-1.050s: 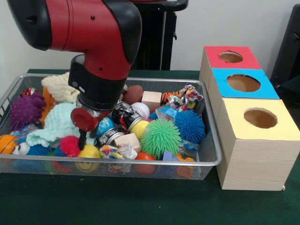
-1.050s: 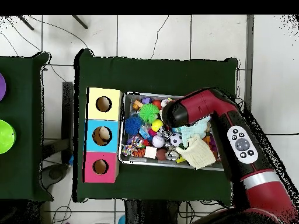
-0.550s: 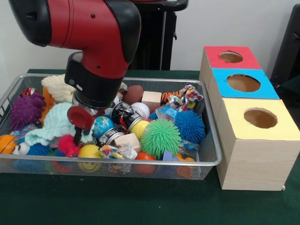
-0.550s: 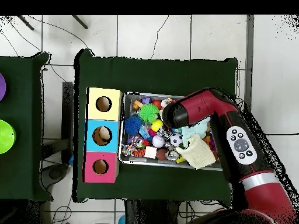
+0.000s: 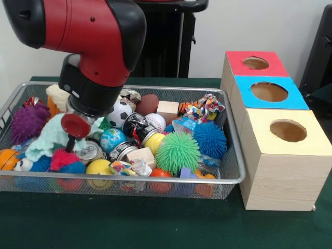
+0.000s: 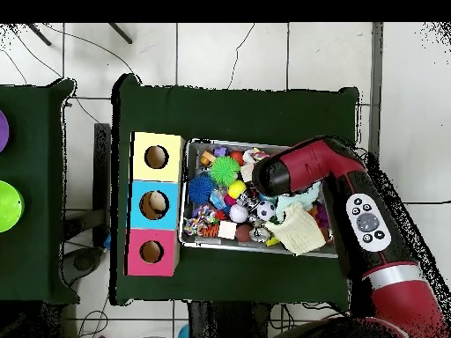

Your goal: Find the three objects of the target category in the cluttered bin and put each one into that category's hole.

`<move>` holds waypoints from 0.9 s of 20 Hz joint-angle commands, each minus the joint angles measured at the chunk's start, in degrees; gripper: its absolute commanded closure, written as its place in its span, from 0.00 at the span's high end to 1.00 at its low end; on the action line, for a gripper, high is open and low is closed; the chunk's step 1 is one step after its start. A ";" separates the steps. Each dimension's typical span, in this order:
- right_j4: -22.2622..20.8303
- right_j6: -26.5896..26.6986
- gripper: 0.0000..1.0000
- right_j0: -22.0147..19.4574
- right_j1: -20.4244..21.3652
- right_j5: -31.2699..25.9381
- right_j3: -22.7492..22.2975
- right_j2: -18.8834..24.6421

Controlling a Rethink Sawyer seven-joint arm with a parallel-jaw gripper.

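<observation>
Pincer (image 5: 70, 141) low at the wire bin's (image 5: 231, 161) left end, over the mint cloth (image 5: 52, 136); can't tell its state. Balls remain in the bin; red-, blue- and yellow-topped hole boxes (image 5: 282, 155) beside it.

pincer (image 5: 70, 144) tips: buried in toys | bin (image 5: 236, 176) left corner: cut off
</observation>
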State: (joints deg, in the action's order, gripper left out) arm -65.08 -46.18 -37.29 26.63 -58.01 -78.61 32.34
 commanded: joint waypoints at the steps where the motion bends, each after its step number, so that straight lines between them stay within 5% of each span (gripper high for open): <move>1: -3.84 19.68 1.00 0.36 -1.46 -7.55 3.46 -5.61; 9: -2.80 20.11 1.00 1.25 -6.53 -9.64 5.50 -7.52; 18: -0.75 17.82 1.00 3.42 -7.27 -10.44 5.81 -8.76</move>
State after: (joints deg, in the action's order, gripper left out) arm -65.07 -42.51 -35.50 23.00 -62.88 -74.57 25.56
